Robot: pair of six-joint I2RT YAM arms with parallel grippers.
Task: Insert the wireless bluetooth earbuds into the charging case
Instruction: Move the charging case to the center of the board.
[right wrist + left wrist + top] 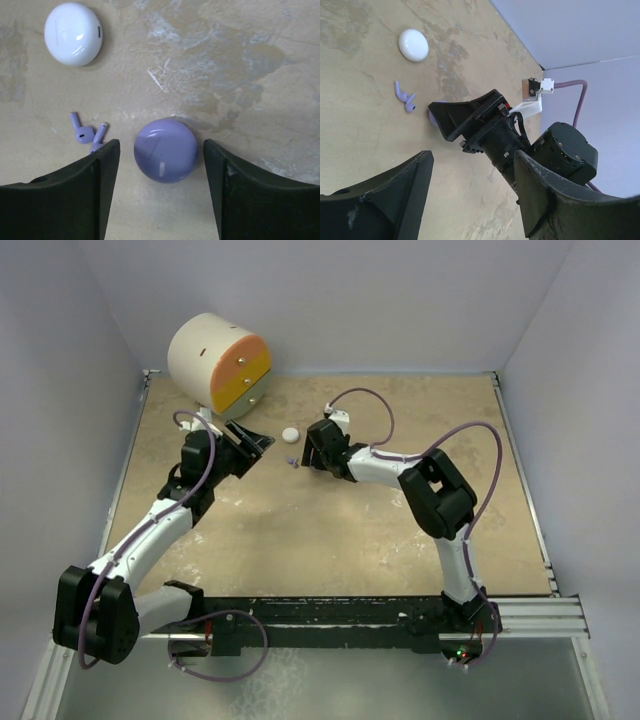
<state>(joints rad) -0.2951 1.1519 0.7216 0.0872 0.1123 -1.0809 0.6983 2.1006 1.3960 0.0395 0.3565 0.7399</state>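
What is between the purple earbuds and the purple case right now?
Only one finger of the right gripper: its open jaws straddle the purple case, and the purple earbuds lie just outside that finger.

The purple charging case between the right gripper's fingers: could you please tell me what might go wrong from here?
1. The purple charging case is round and glossy; if the open right gripper closes on it, it may squirt out sideways.
2. The purple earbuds lie right beside that gripper, which could knock or trap one of them.
3. The case looks shut, so nothing can go in until it is opened.
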